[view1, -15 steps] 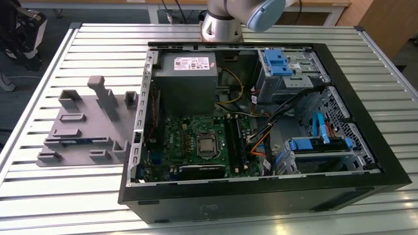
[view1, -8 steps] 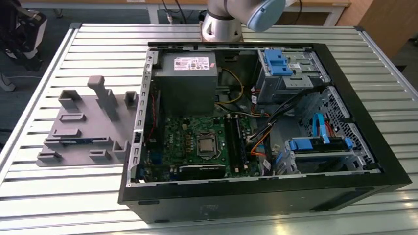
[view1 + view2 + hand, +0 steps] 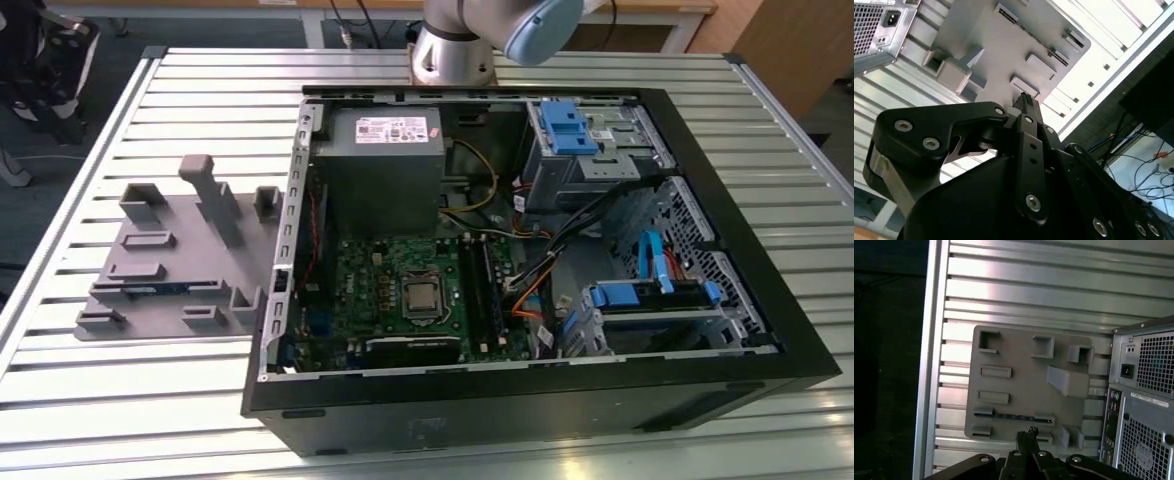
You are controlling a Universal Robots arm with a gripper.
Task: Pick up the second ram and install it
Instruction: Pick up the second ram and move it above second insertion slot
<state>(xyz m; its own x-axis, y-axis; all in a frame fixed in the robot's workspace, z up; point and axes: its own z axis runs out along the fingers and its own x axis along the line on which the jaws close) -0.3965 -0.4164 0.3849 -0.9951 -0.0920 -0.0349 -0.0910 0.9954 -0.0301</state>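
Observation:
The second ram is a thin blue-green stick lying on edge between two holders of the grey fixture plate. In the second wrist view the ram shows as a dark strip across the plate. In the exterior view the ram lies near the fixture's front edge, at the exterior view's left of the case. My gripper hangs well above the fixture, and its black fingertips are pressed together with nothing between them. The green motherboard with its long black slots lies inside the open case.
The open black computer case takes up the middle of the slatted metal table. A grey power supply and blue drive brackets sit inside it. Upright blocks rise from the fixture. The table edge runs beside the fixture.

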